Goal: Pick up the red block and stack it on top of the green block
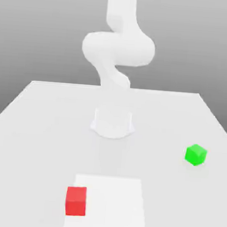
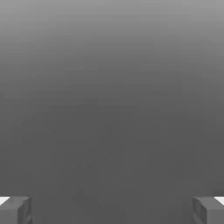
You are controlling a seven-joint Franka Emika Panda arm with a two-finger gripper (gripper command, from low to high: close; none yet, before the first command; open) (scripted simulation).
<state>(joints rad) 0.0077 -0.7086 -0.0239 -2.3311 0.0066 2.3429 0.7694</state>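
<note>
**Red cube waiting, arm not yet down**

Pale grey backdrop, and a plain white counter (image 1: 38, 119) carrying everything. Near the front edge sits the small red cube block (image 1: 76, 201), at the corner of a brighter white square patch (image 1: 113, 202); the small green cube block (image 1: 195, 155) lies well apart, toward the exterior view's right. The white robot arm (image 1: 117, 53) rises behind them. Its pincer (image 2: 112, 210) stands wide, holding nothing. I'd come straight down over the red cube, fingers (image 2: 15, 209) squared to its flat sides. No containers anywhere.

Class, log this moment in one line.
gripper: open, empty | red block: on table | green block: apart, unstacked
</note>
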